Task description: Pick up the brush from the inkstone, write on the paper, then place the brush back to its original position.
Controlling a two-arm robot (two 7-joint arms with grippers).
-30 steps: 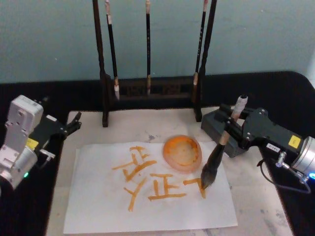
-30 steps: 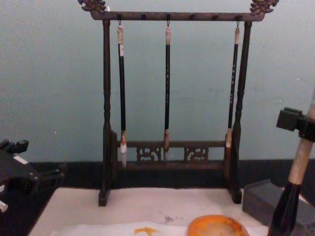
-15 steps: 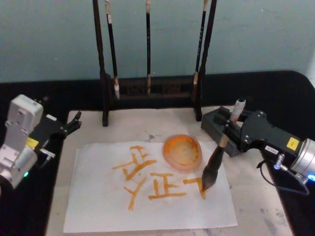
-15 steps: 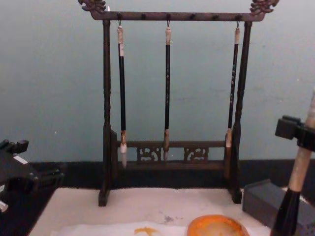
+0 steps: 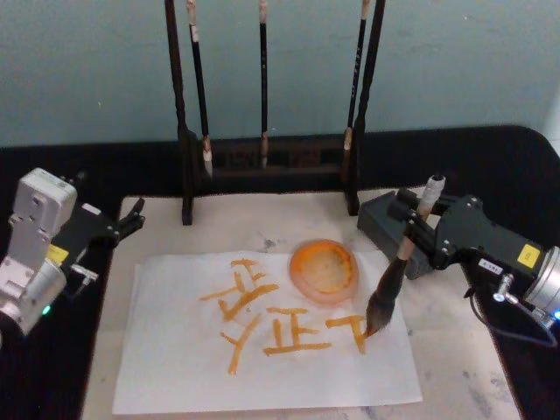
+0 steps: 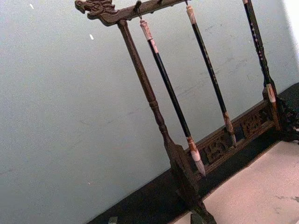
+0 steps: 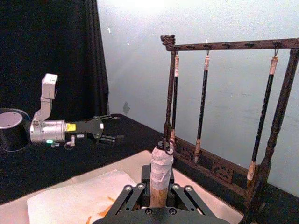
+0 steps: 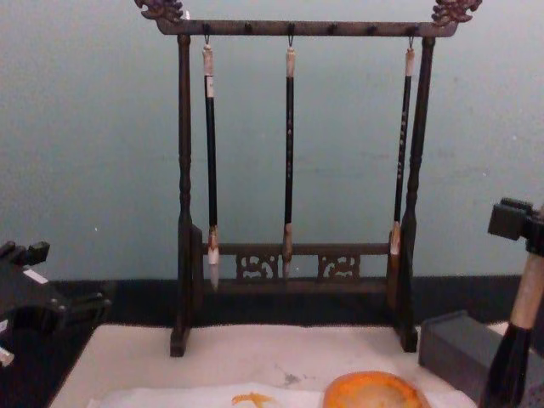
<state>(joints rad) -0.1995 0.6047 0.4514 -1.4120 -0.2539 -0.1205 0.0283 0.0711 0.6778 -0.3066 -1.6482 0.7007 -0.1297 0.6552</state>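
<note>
We have the right gripper (image 5: 411, 232) reaching in from the right, its jaws clamped on the pale upper handle of the brush (image 5: 388, 293). The brush leans down and inward, so that its dark bristle end meets the paper (image 5: 175, 372) near the sheet's right edge, at the end of the rightmost orange stroke and just in front of the orange dish (image 5: 325, 271). From the head view we cannot quite tell whether the bristles press on the sheet or ride just clear of it. We judge the writing to be well under way, since several orange characters lie on the sheet. To do this stroke well, we should hold the handle at a steady tilt, let only the tip bear down, and draw it smoothly; a heavy press could drag or wrinkle the paper, which looks to lie loose on the cream mat (image 5: 262, 219). We should also steer clear of the dish, which sits at the sheet's far edge, close to the brush. The inkstone (image 5: 378, 226), the dark block just beside the right gripper, is where the brush must go afterwards, so the way back is short. The left gripper (image 5: 129, 219) sits at the mat's left corner, apart from the paper, its jaws apart and holding nothing, and the rack (image 5: 262, 162) of thin brushes (image 5: 262, 79) stands behind on the counter (image 5: 490, 157)
</note>
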